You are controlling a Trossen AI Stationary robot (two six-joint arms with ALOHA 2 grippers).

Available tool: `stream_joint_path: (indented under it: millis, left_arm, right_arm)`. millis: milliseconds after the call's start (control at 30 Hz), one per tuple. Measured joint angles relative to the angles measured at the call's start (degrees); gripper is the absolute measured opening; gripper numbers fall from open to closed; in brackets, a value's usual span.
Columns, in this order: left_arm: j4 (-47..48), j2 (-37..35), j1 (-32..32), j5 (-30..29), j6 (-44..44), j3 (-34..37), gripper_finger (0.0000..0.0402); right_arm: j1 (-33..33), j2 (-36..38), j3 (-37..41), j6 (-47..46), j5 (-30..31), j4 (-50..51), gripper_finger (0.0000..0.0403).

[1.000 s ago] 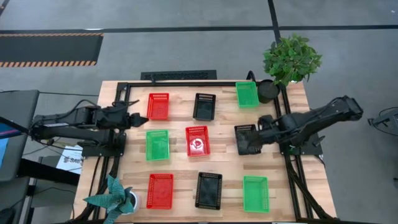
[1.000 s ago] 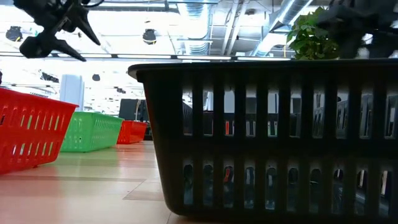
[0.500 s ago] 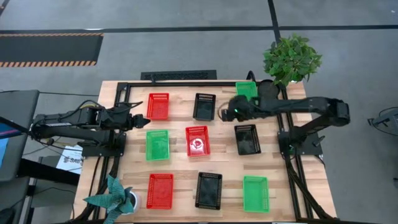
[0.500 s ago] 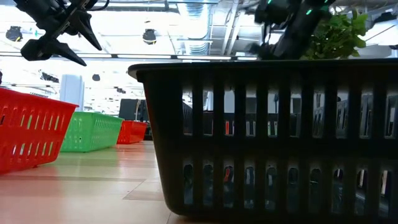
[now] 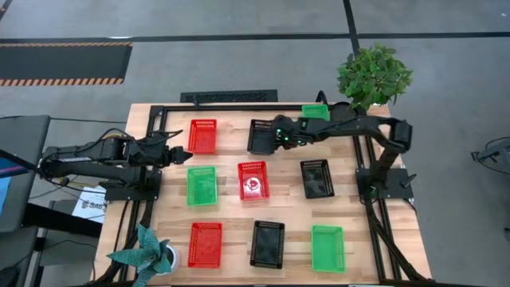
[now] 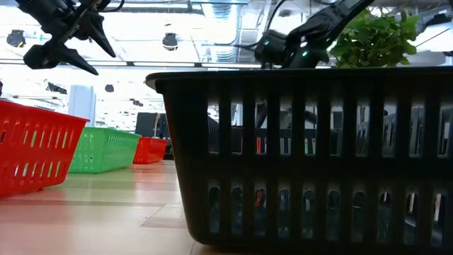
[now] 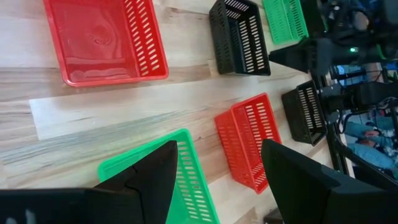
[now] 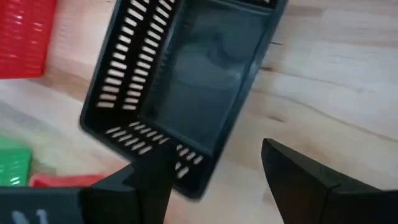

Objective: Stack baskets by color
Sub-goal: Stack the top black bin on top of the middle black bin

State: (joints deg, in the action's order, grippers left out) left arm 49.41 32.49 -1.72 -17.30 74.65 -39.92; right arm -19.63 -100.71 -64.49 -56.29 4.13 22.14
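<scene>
The right claw [image 5: 275,135] has swung over from the mid-right black basket [image 5: 315,178]; empty and spread, it hovers above the far black basket [image 5: 260,136], probably next.

The high view looks straight down from well above, taking in the whole light wooden table [image 5: 231,203], with the leafy green potted plant [image 5: 373,73] at its 1 o'clock corner. The low view sits at table-top height, facing level into the room, so near a black slotted plastic basket [image 6: 311,159] that it fills most of the picture; the plant's leaves show behind it. The left wrist view looks forward and down between that arm's dark fingers [image 7: 146,180] over several baskets. The right wrist view hangs close above the black perforated basket [image 8: 183,93] at the table's 12 o'clock edge, shared with the high view [image 5: 260,136].
</scene>
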Motion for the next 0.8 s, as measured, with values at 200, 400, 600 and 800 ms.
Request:
stream_joint_path:
  millis: [200, 400, 600, 800]
  left_arm:
    - [0.2, 0.0, -0.1, -0.1, 0.0, 0.0, 0.0220]
    - [0.4, 0.0, -0.2, -1.2, 0.0, 0.0, 0.0220]
    - [0.4, 0.0, -0.2, -1.4, -0.4, 0.0, 0.0220]
    - [0.6, 0.0, -0.2, -1.3, -0.4, 0.0, 0.0220]
  right_arm:
    - [0.0, -4.7, -3.8, 0.9, 1.2, 1.1, 0.0248]
    - [-0.1, -7.2, -4.4, 1.2, 0.5, 1.5, 0.0154]
    - [-0.1, -7.1, -4.4, 3.7, 0.7, 1.4, 0.0016]
    - [-0.4, 0.3, -4.3, 4.1, 0.5, 5.6, 0.0009]
